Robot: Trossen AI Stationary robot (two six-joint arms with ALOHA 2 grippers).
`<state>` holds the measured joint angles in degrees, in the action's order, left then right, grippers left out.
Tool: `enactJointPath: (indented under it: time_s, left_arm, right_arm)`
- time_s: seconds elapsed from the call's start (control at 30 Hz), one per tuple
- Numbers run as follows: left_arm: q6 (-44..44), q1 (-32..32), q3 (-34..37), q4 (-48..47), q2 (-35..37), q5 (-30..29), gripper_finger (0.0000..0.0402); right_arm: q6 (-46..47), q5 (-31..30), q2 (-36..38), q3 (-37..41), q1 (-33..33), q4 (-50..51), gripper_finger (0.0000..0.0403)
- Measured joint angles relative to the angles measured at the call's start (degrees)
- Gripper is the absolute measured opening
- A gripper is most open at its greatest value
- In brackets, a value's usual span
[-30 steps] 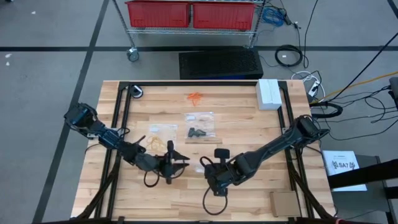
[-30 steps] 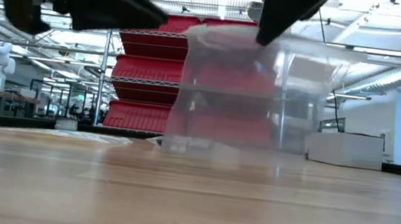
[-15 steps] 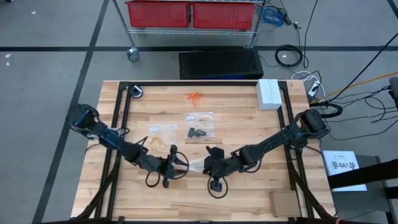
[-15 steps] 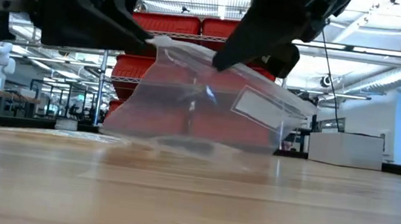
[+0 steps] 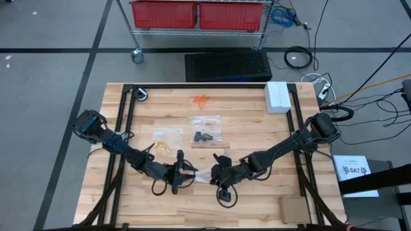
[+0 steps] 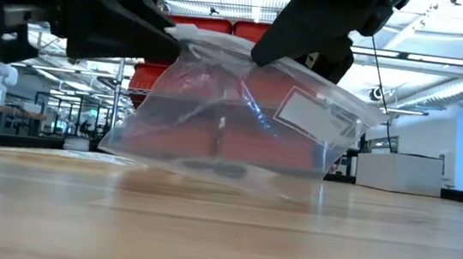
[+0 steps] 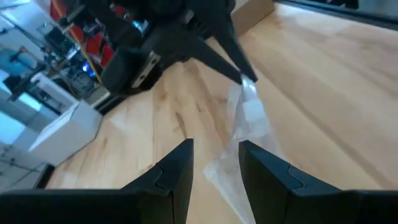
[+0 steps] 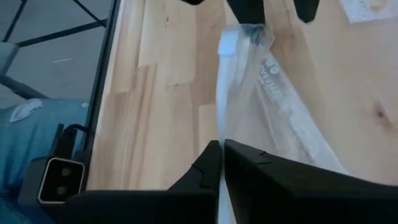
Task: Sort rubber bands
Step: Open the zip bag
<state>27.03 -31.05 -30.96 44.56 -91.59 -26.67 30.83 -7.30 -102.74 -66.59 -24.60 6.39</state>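
Two grippers are meeting over the near middle of your wooden table [image 5: 257, 192], stretching one clear plastic bag [image 6: 232, 121] between them. Your left gripper [image 5: 186, 172] is reaching in from the left, and its fingers [image 7: 168, 177] are standing slightly apart with the bag's edge running up between them; you can see it lying there, though whether they are actually pinching it I cannot tell. Your right gripper [image 5: 217, 174] is coming from the right with its fingers [image 8: 214, 168] pressed together on the opposite edge of the bag. In the low view the bag is hanging tilted, its lower corner touching the tabletop and its white label facing the camera.

Farther back, the orange rubber bands [image 5: 201, 99] are lying loose on the wood near the far edge. The black rubber bands [image 5: 203, 136] are sitting on a flat clear bag at the table's centre, and the pale yellow rubber bands [image 5: 162, 148] are resting just to their left, on another bag. A white box [image 5: 277, 97] is sitting at the far right corner.
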Motion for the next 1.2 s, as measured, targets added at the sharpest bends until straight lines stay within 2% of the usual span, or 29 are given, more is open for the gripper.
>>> enactJointPath:
  time_s: [0.27,0.37,0.6,0.7,0.83,1.0,1.2]
  left_arm:
    - [0.41,-0.21,-0.78,0.92,0.0,7.12,0.0133]
    - [0.42,-0.19,-1.64,0.85,0.0,8.31,0.012]
    - [0.65,-0.15,-2.38,-3.9,0.0,7.58,0.005]
    - [2.85,-0.57,-2.38,-3.87,0.0,5.2,0.0044]
    - [6.51,-1.43,-2.39,-3.23,0.0,1.25,0.0065]
    - [6.48,-2.6,-3.13,-1.59,0.02,0.67,0.0108]
    - [6.46,-3.21,-3.13,-5.78,0.01,-2.43,0.0154]
  right_arm:
    - [-0.08,0.0,0.0,-0.04,0.15,-0.88,0.0]
    - [-0.49,0.05,0.0,-0.07,0.15,-1.09,0.0]
    - [-1.22,0.23,0.0,-0.09,0.26,-1.28,0.0]
    - [-1.42,0.29,0.0,-0.09,0.24,-1.6,0.0]
    - [-1.46,0.54,0.0,-0.09,0.2,-1.76,0.0]
    - [-1.49,1.57,0.0,-0.09,0.07,-1.99,0.0]
    - [-1.51,1.76,0.0,-0.09,0.09,-1.97,0.0]
